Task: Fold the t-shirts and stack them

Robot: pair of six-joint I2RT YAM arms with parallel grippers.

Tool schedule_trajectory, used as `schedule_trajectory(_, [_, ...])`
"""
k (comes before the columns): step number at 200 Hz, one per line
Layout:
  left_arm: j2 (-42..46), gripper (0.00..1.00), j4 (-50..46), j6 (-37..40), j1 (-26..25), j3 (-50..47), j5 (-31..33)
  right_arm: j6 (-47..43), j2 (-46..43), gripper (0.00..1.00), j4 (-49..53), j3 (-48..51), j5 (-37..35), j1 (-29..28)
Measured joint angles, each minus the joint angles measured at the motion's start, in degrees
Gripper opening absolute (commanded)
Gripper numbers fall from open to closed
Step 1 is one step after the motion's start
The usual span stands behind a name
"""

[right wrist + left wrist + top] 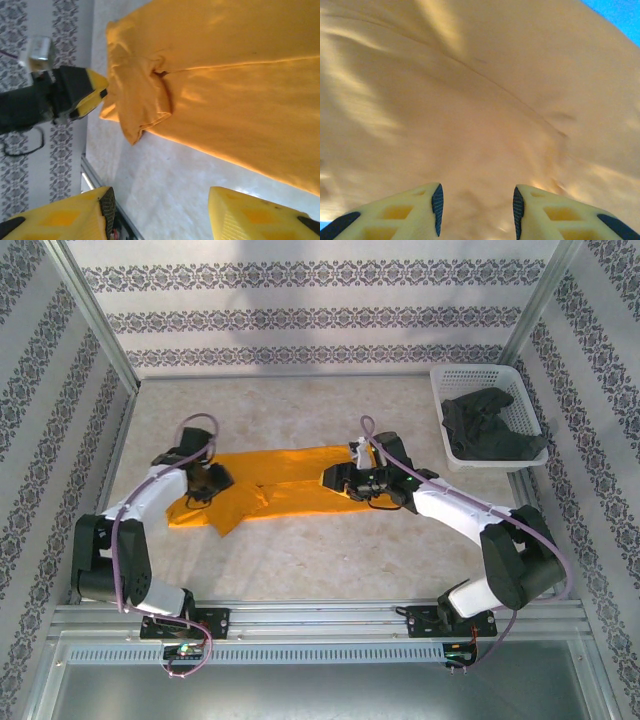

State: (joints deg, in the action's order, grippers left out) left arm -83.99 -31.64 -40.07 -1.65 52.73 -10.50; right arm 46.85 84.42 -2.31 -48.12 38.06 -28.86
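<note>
A white lattice basket (478, 374) sits at the table's (330, 570) two o'clock corner, with the charcoal t-shirt (490, 425) heaped inside. The orange t-shirt (290, 485) lies spread mid-table — one sleeve seems bunched, though creases blur it. The left gripper (477, 200) hovers at the shirt's nine o'clock end, jaws parted above the cloth. The right gripper (160, 205), at three o'clock, stands wide — empty over the cloth.

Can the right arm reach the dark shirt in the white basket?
Probably yes. The basket sits on that arm's side with its top open, nothing lies over the dark shirt, and the right pincer is open and empty.
</note>
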Motion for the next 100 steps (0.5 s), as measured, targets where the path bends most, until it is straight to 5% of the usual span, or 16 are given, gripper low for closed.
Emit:
schedule_trajectory(41, [-2.56, 0.42, 2.21, 3.13, 12.00, -5.07, -3.17, 1.09, 1.25, 0.53, -2.80, -0.13, 1.11, -1.79])
schedule_trajectory(100, [-5.20, 0.39, 7.63, 6.08, 15.28, -5.68, -5.95, 1.27, 1.38, 0.53, -2.82, -0.13, 1.25, -2.05])
